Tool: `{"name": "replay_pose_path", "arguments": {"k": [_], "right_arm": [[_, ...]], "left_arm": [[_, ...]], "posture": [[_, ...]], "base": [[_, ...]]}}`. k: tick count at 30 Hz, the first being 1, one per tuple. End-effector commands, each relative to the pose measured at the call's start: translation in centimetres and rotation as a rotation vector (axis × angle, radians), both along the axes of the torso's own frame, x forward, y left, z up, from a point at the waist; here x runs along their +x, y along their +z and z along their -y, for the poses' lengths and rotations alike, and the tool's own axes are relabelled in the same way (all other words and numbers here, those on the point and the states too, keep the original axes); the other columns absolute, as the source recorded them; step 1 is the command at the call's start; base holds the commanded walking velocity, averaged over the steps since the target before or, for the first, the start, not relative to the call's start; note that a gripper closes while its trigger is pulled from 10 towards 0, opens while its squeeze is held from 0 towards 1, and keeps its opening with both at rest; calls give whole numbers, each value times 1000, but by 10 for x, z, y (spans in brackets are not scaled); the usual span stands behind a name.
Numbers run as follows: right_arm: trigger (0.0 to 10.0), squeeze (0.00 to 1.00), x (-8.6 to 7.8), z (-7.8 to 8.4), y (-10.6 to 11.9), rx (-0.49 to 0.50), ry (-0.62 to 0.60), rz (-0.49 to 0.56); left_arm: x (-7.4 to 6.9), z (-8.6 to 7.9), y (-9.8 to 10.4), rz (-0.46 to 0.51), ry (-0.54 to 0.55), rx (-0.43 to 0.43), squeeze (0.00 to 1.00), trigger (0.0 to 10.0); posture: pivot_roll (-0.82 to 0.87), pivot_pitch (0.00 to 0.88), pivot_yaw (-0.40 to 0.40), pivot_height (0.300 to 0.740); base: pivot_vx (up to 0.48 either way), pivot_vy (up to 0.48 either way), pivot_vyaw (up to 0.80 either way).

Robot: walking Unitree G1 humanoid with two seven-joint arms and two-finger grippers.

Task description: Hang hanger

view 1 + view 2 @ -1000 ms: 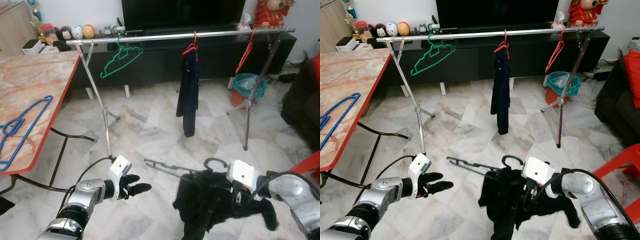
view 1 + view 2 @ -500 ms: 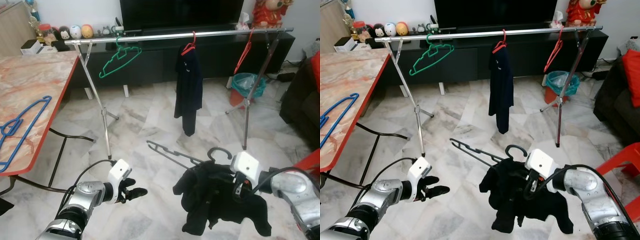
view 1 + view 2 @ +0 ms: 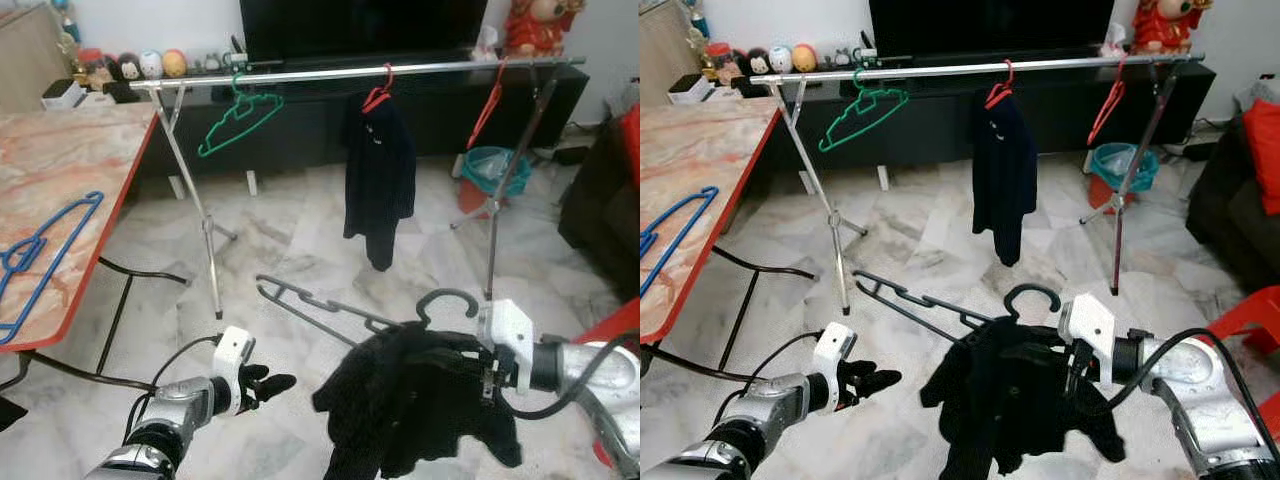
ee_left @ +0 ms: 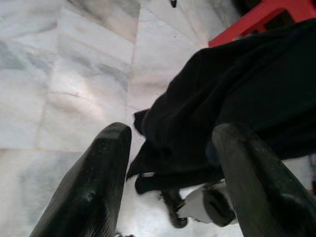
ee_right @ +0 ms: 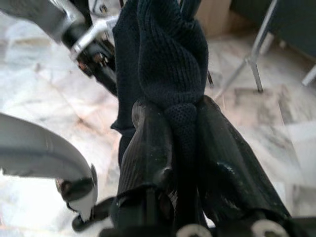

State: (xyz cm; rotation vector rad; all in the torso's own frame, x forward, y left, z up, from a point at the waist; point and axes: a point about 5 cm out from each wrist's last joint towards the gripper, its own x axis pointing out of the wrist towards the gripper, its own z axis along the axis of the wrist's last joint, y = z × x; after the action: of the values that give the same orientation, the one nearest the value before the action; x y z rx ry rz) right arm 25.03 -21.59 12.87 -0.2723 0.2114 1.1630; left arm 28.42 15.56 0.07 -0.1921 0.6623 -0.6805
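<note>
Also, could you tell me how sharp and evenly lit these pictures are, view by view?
Left and right eye views: evenly daylit, the right sharp, the left softer and a little hazy, with soft sheen on the marble floor. Left wrist view: the left gripper's fingers are fairly clear up close, the black garment softer. Right wrist view: knit texture crisp between the right gripper's fingers, background soft.

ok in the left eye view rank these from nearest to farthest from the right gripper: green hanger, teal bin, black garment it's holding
1. Black garment: pinched in the right gripper, low on the robot's right.
2. Teal bin: on the floor behind the rail's right-hand legs.
3. Green hanger: on the rail's left end, far across from the gripper.
</note>
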Motion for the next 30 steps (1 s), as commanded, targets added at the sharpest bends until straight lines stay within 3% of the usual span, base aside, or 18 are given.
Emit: {"name": "replay_pose_path", "arguments": {"k": [1,11,16,21,30], "right_arm": [[10000,0,-1,0,10,22,13,33],[10000,0,-3,-3,10,40,10,18],[10000,0,-3,-9,10,60,28,14],[10000,0,-5,-13,12,78,49,11],[10000,0,-7,-17,16,93,74,3]], "left_arm": [[-8,-1,-8,-50,9,-21,0,10000],[-12,6,-6,-67,-49,-124,0,10000],[-9,14,-1,-21,-116,-150,0,10000],[-2,18,4,89,-117,-52,0,10000],[7,24,12,159,-56,-76,0,10000]], "posture": [[-65,0,30,740],[-64,0,29,740],[-64,0,29,740],[-60,0,24,740],[-64,0,17,740]], "base": [[0,0,0],[0,0,0],[0,0,0],[0,0,0],[0,0,0]]}}
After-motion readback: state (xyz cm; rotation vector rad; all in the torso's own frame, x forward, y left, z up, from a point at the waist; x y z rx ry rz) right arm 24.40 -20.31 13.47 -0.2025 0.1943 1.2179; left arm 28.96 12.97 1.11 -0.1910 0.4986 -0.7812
